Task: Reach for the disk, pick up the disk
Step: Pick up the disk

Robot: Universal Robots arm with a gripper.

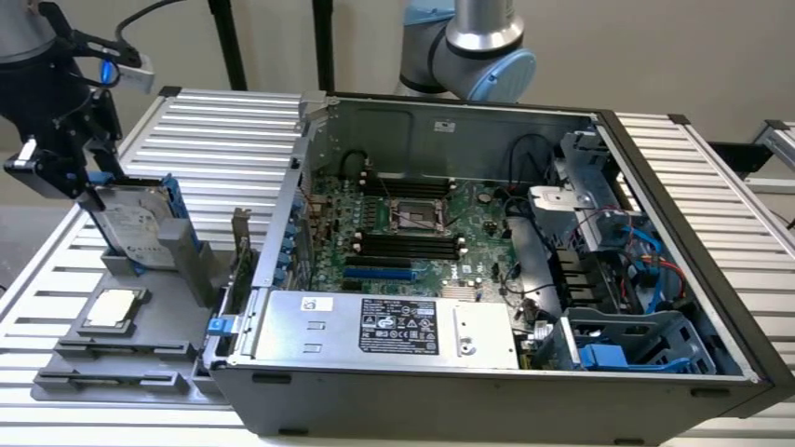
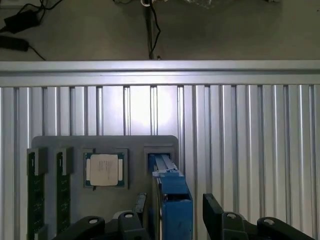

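Gripper (image 1: pixel 89 189) is at the exterior view's left, down over the disk (image 1: pixel 129 220). The disk stands on edge, approx upright, in a slot of the grey tray (image 1: pixel 171 328) on the slatted metal table (image 1: pixel 223 130). Wrist view: gripper (image 2: pixel 175 212) straddles the blue-framed disk (image 2: pixel 172 197), w/ one black finger (image 2: pixel 216 212) on one side and the other on the opposite side. Jaws are parted wider than the disk. There's a clear gap betw. one finger and the blue edge. The other finger sits v. close to the frame; can't tell if it touches. Nothing clamped, and the disk rests in its slot. On the same tray (image 2: pixel 100 145) a small square chip (image 2: pixel 105 170) lies flat just beside the disk's slot, and two memory sticks (image 2: pixel 35 195) sit in their slots further along. In the exterior view the chip (image 1: pixel 114 305) is nearer the camera than the disk. To the exterior view's right of the tray is an open computer case (image 1: pixel 497 396), w/ motherboard (image 1: pixel 410 223) and silver power supply box (image 1: pixel 385 326) visible inside.
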